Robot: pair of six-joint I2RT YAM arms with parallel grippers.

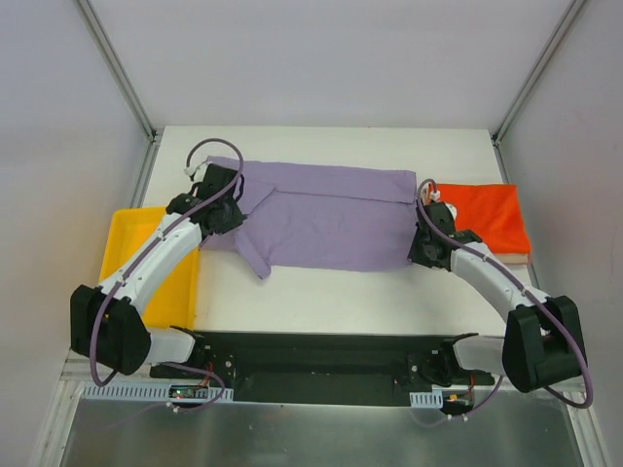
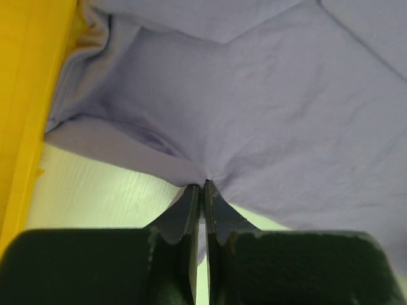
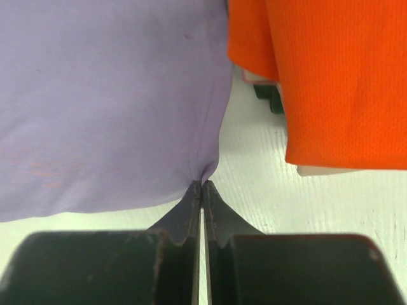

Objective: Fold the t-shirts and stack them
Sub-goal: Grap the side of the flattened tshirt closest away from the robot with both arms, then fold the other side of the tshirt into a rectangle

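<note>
between left tool (image 2: 202,184), right tool (image 3: 201,183): t-shirt (image 1: 331,219)

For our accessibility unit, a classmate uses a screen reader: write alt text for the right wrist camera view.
The right gripper, its two dark fingers closed together, pinches the near corner of a lilac t-shirt spread on a white table. A folded orange t-shirt lies to the right of it.

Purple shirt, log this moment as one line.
left tool shut on purple shirt | right tool shut on purple shirt | orange shirt at right
</note>
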